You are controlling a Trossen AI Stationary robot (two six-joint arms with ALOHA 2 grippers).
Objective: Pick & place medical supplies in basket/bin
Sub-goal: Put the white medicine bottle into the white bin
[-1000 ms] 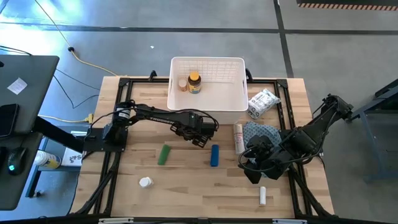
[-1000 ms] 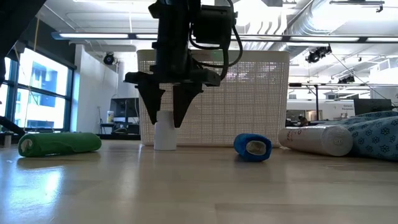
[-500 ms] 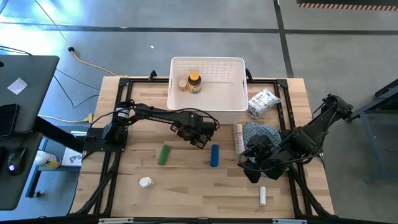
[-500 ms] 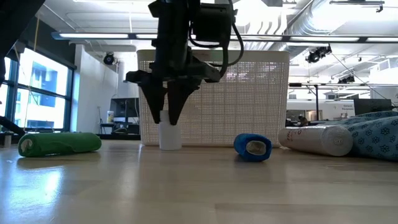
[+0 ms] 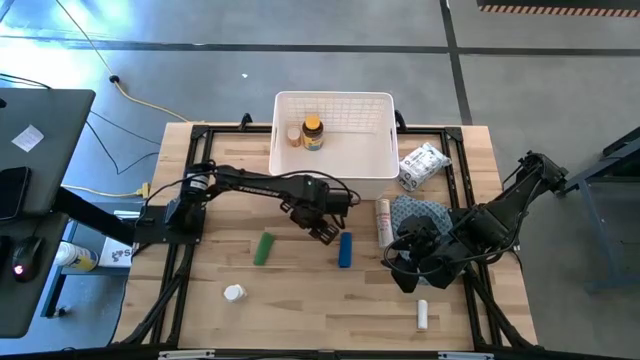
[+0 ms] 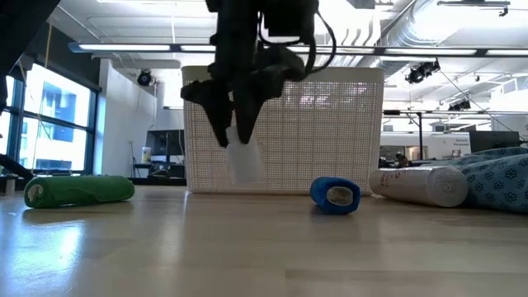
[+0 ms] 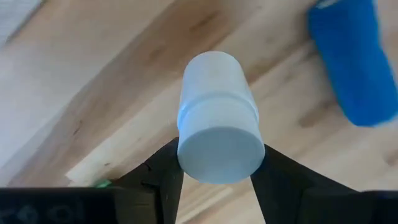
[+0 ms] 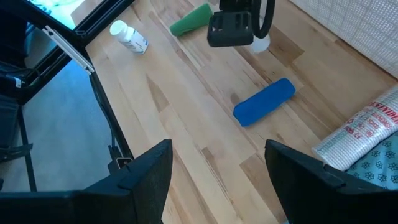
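Observation:
My left gripper is at mid-table, in front of the white lattice bin, and is shut on a white pill bottle. The bottle also shows in the left wrist view. An amber bottle and a small bottle stand in the bin. A green piece, a blue piece, a second white bottle and a small white tube lie on the table. My right gripper is open and empty at the near right. My left gripper pinches the white pill bottle at its cap end, one finger on each side. The fingers come from above, pointing down. The bottle hangs below the fingers, slightly tilted, its base clear of the table.
A larger white tube lies beside the blue-grey patterned cloth at the right. A crinkly white packet lies right of the bin. The blue piece lies just right of my left gripper. The bin's near wall stands right behind it.
My left gripper has shut on the white pill bottle, which stood on the table between its open fingers. It has lifted the bottle clear of the table and gone a little toward the table's right edge. The bottle now hangs slightly tilted.

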